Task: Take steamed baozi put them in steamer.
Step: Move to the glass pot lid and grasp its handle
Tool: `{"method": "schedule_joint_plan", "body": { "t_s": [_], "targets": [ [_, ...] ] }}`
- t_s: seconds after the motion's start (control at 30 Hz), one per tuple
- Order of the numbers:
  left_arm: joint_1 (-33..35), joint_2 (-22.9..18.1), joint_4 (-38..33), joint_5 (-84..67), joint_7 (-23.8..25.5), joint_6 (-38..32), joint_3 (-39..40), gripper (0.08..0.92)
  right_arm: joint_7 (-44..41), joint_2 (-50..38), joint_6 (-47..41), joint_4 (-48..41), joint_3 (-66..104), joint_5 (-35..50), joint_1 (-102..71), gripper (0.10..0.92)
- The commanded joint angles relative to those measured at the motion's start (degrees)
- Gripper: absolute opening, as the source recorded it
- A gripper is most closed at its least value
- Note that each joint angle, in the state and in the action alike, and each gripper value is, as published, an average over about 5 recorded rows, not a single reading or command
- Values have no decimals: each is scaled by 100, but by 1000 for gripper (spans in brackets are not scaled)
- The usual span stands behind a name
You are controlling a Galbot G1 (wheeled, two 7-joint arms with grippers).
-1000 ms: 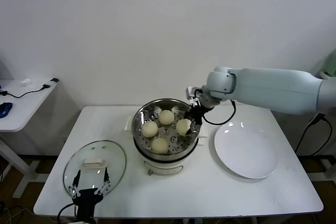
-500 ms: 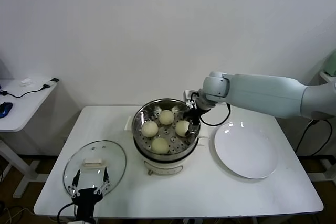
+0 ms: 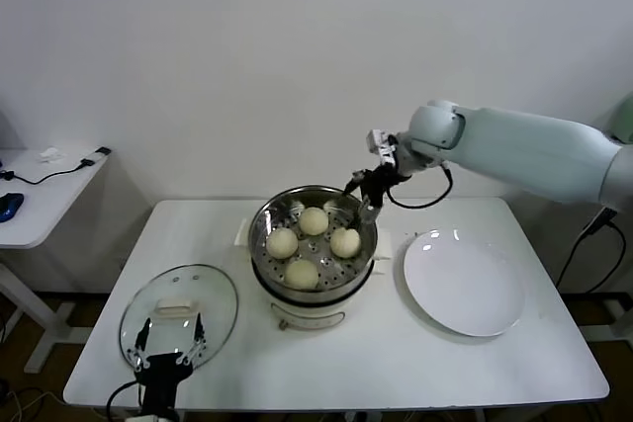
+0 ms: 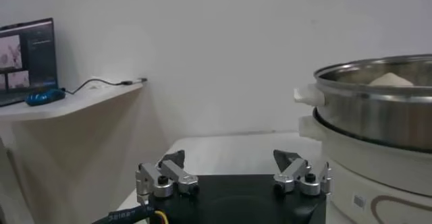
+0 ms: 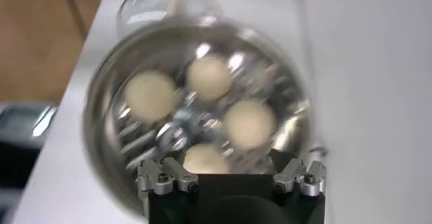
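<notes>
The steamer (image 3: pixel 313 289) stands mid-table with several cream-white baozi on its perforated tray, such as those at the far side (image 3: pixel 314 220), left (image 3: pixel 282 242) and right (image 3: pixel 345 241). My right gripper (image 3: pixel 364 195) hangs open and empty just above the steamer's far right rim, clear of the buns. The right wrist view looks down into the steamer (image 5: pixel 101 117) at the baozi (image 5: pixel 250 123) beyond the open gripper (image 5: pixel 231 171). My left gripper (image 3: pixel 170 358) is parked open and empty at the table's front left. The left wrist view shows it (image 4: pixel 233 168) beside the steamer (image 4: pixel 378 110).
An empty white plate (image 3: pixel 463 282) lies right of the steamer. A round glass lid (image 3: pixel 178 313) with a white handle lies at the front left, under the left gripper. A white side table (image 3: pixel 40 190) with cables stands to the far left.
My right gripper has let go of the right-hand baozi, left it in the steamer, and risen up and back toward the far rim. The left arm has not moved.
</notes>
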Motion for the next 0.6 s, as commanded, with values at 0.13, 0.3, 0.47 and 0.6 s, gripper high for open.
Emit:
{"method": "schedule_joint_plan", "body": {
  "t_s": [0.13, 0.3, 0.47, 0.6],
  "targets": [
    [-136, 94, -24, -389, -36, 226, -179, 823, 4438, -1463, 123, 559, 4579, -8, -2778, 823],
    [-349, 179, 151, -433, 41, 220, -298, 823, 4806, -2186, -8, 1453, 7388, -764, -5656, 823],
    [-526, 242, 279, -584, 273, 177, -331, 823, 4877, -1877, 246, 2267, 10447, -1608, -9027, 823],
    [-661, 263, 371, -540, 355, 164, -289, 823, 4624, -1072, 794, 2617, 11985, -1952, -10880, 823]
  ]
}}
